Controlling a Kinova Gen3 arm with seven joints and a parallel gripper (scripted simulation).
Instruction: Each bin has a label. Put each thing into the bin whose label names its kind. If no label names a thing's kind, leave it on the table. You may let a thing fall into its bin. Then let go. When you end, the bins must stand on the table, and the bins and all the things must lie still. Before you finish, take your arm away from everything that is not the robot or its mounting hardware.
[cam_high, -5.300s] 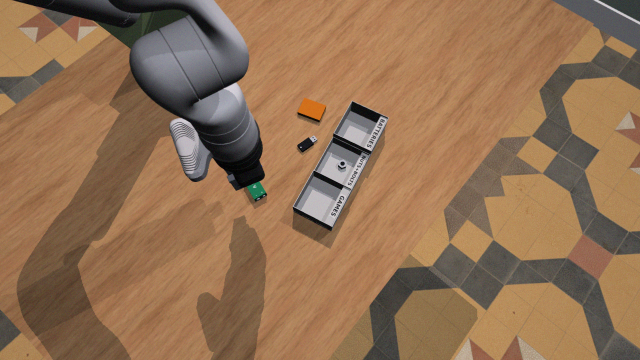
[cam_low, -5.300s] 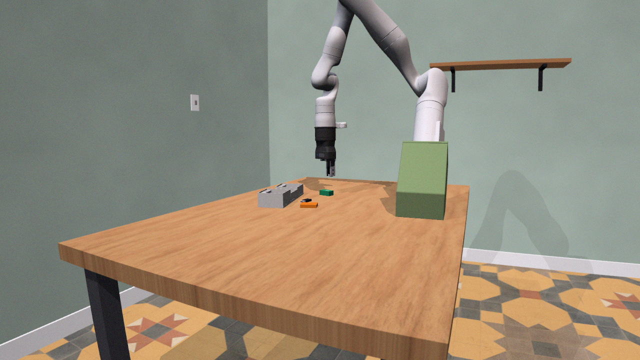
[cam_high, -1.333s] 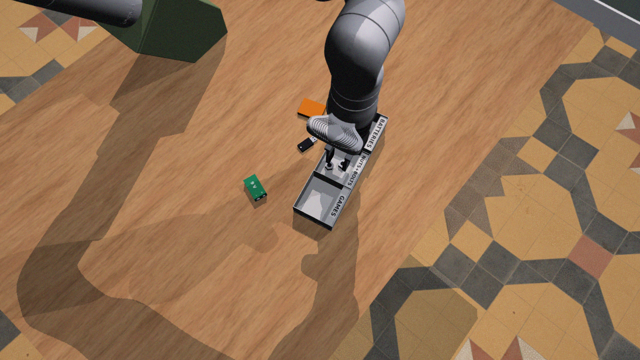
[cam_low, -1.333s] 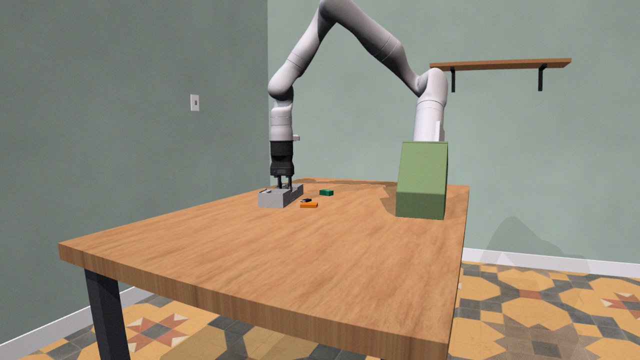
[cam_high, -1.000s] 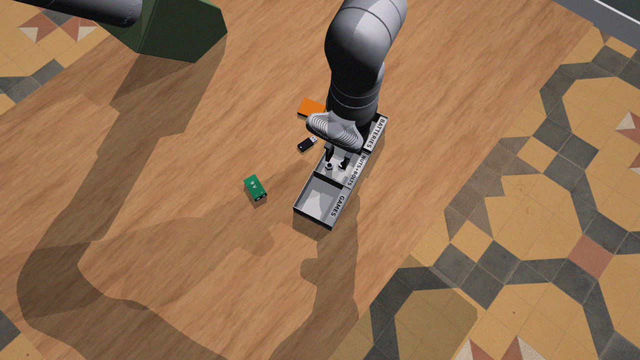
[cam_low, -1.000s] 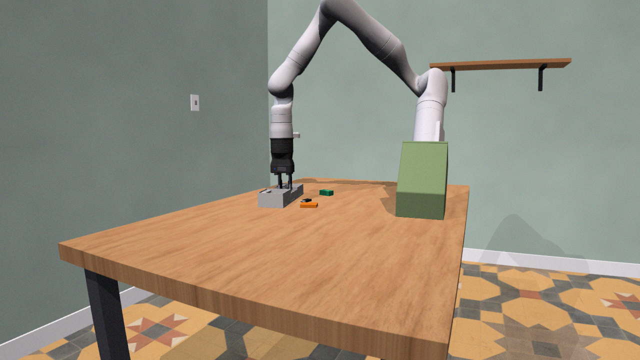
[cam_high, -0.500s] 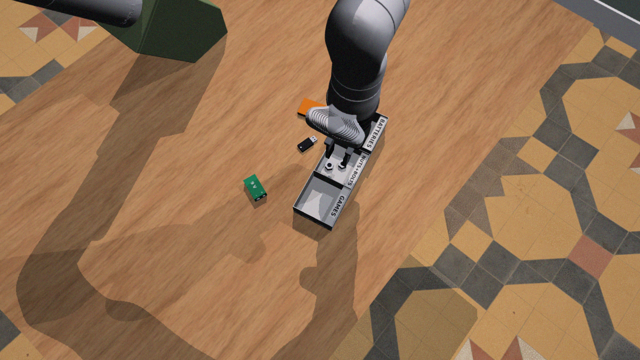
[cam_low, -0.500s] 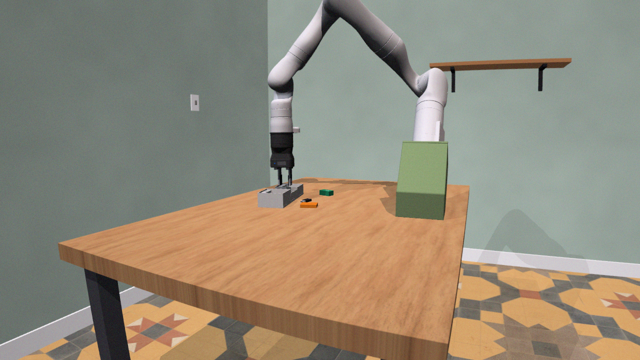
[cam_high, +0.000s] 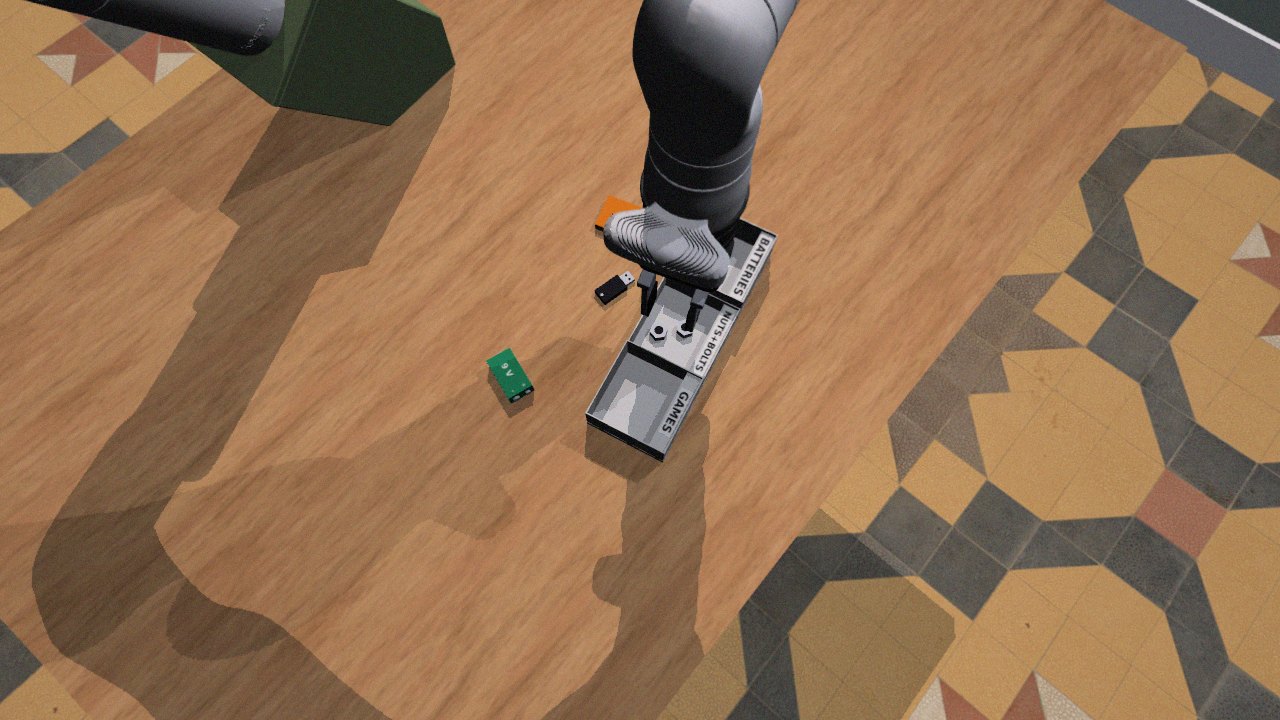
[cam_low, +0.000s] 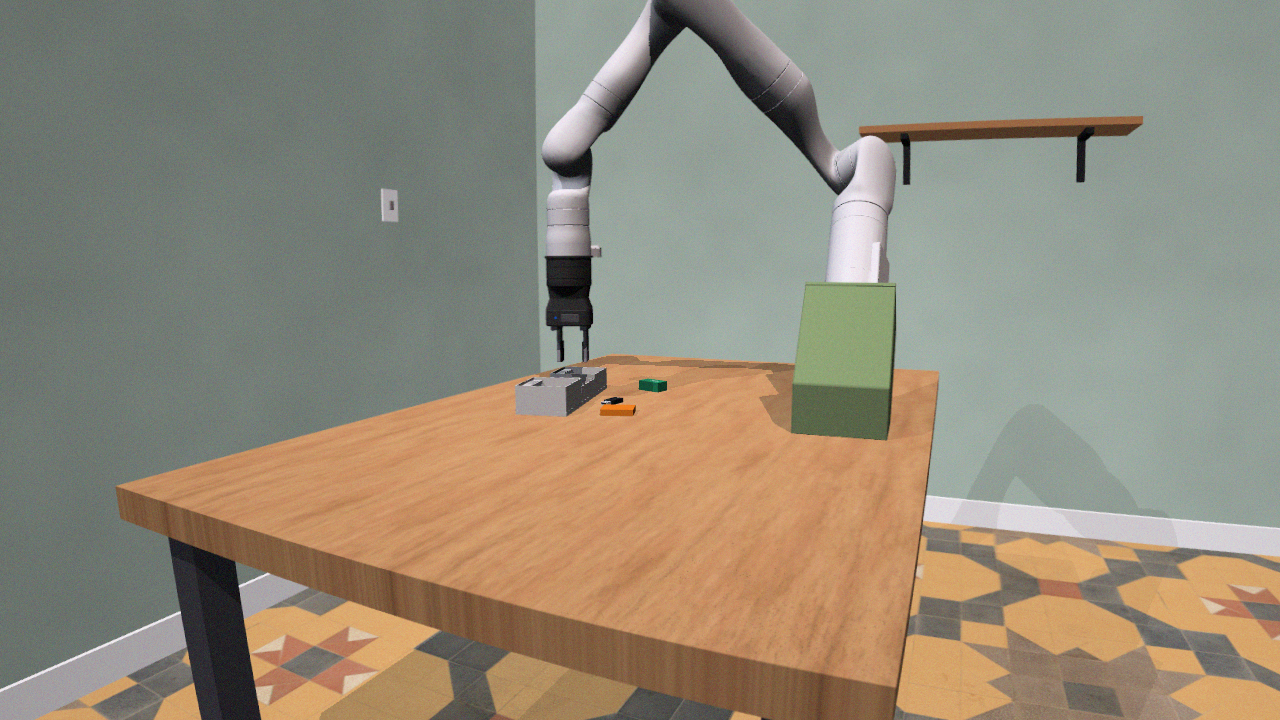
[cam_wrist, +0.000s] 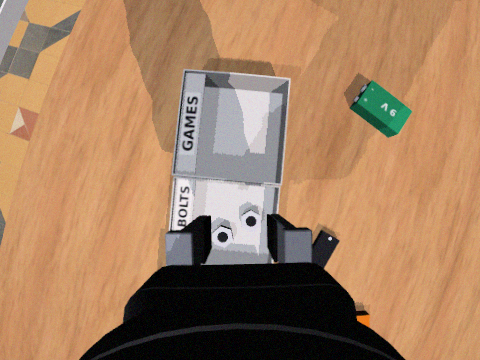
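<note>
My gripper (cam_high: 669, 319) (cam_low: 572, 358) (cam_wrist: 239, 231) is open and empty above the NUTS+BOLTS bin (cam_high: 713, 342) (cam_wrist: 184, 207). One nut (cam_high: 657, 338) (cam_wrist: 243, 221) and a second nut (cam_high: 680, 334) (cam_wrist: 215, 236) lie inside that bin. The GAMES bin (cam_high: 626, 437) (cam_wrist: 286, 130) looks empty. The BATTERIES bin (cam_high: 751, 266) (cam_low: 541, 400) is partly hidden by the arm. A green 9 V battery (cam_high: 510, 374) (cam_low: 652, 385) (cam_wrist: 382, 109), a black USB stick (cam_high: 614, 287) (cam_low: 612, 401) (cam_wrist: 326, 247) and an orange block (cam_high: 615, 211) (cam_low: 617, 410) (cam_wrist: 363, 318) lie on the table beside the bins.
The three bins stand in a row on the wooden table (cam_high: 895, 161) (cam_low: 626, 501). The green arm base (cam_high: 358, 62) (cam_low: 845, 358) stands on the table, away from the bins. A wall shelf (cam_low: 1002, 129) is behind the arm base.
</note>
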